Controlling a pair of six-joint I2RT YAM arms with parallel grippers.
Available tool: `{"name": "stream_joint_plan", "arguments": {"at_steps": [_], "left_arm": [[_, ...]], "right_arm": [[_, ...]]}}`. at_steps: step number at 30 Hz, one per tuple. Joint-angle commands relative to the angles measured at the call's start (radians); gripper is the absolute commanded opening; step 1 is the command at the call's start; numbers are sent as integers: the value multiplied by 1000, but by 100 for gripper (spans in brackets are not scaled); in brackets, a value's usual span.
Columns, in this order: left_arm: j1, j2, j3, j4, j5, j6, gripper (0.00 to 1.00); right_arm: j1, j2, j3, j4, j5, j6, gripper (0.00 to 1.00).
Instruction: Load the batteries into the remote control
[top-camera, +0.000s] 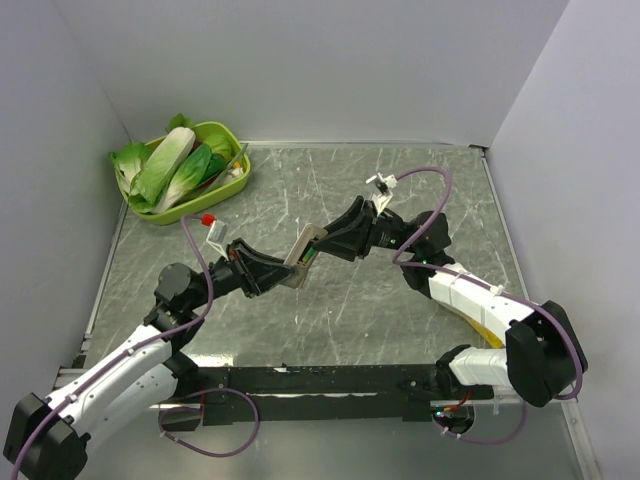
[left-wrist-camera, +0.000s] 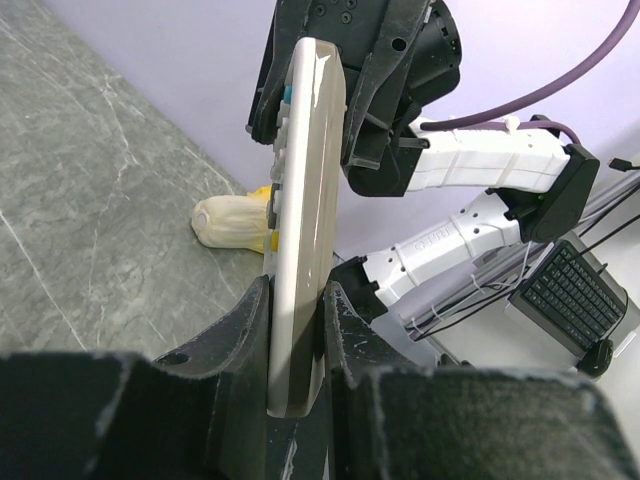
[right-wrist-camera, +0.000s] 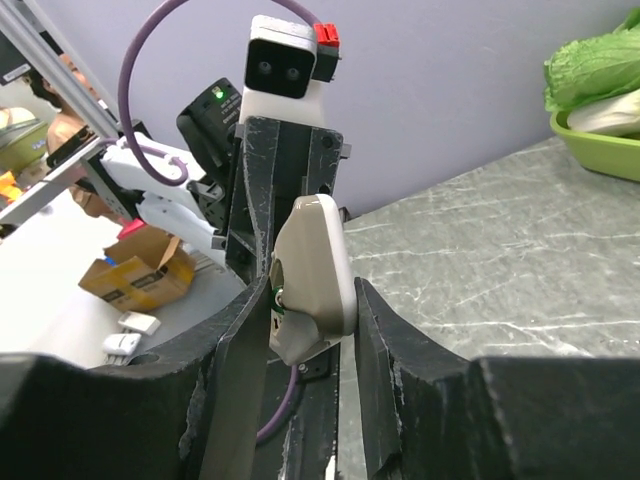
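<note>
Clamping the slim, white-faced, grey-backed plastic remote control (left-wrist-camera: 305, 200) across face and back at one end, the left gripper (left-wrist-camera: 297, 295) holds it above the marbled grey table (top-camera: 330, 310). The right gripper (right-wrist-camera: 312, 295) pinches the other end. The remote looks light, stiff and slick, so grip the flat sides near an end.

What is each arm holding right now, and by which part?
The left jaws clamp the remote by one end. The right jaws grip its other end.
</note>
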Motion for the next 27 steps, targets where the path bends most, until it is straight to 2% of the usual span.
{"name": "stream_joint_plan", "arguments": {"at_steps": [1,3,6,7,10,14,19,21,22,24,25,27], "left_arm": [[2,4,51,70,10,12,1],[2,12,60,54,21,21,4],[2,46,98,-6,79,58,25],[2,56,111,-30,96,87,37],[2,105,170,-128,160,156,52],[2,158,244,-231,214,226,59],[2,190,276,-308,245,277,55],[2,207,282,-319,257,282,48],[2,210,284,-319,266,282,39],[2,218,287,-323,269,283,30],[2,218,289,-331,268,288,19],[2,216,296,-340,260,292,7]], "right_arm": [[-3,9,37,-23,-17,-68,1],[-1,3,54,-69,-20,-97,0],[0,-2,83,-120,-35,-121,0],[0,1,90,-128,-43,-124,0],[0,6,120,-154,-64,-130,0],[2,12,149,-192,-83,-141,0],[6,12,176,-272,-95,-190,0],[11,12,186,-301,-98,-205,0],[13,12,187,-310,-100,-211,0],[19,13,198,-351,-98,-237,0],[20,15,201,-362,-100,-245,0],[23,18,213,-411,-96,-272,0]]}}
